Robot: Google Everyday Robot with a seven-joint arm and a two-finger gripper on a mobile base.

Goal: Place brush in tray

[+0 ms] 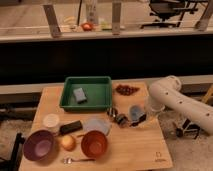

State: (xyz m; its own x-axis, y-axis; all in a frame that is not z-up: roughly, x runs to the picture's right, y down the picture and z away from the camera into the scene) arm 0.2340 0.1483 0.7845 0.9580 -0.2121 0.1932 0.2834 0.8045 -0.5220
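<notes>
Right of the tray, low over the counter, the end effector sits at the tip of the white arm, in among clutter.

Risks from here, as I judge them:
- Weak or missed grasp. The slim dark shape at the end effector's lower edge is its own fingers, above the counter, well apart from the tray. A thin handle can pivot or slip out on the lift and fall short of the tray.
- Knock-overs. 2 small dark items lie between the end effector and the tray, just beside it. A low sideways carry would sweep them along.
- The brown pile sits near the tray's right corner, so a wide swing could scatter it.
- Rim catch. The tray walls are raised, and a release too low or too early leaves the brush hanging on the rim or outside it.
- The grey block already lies inside the tray. A brush dropped on it may roll, though there is bare floor to its right.

End effector state: cannot tell whether it is spread or pressed together, nor whether it grips the brush or only touches it.
</notes>
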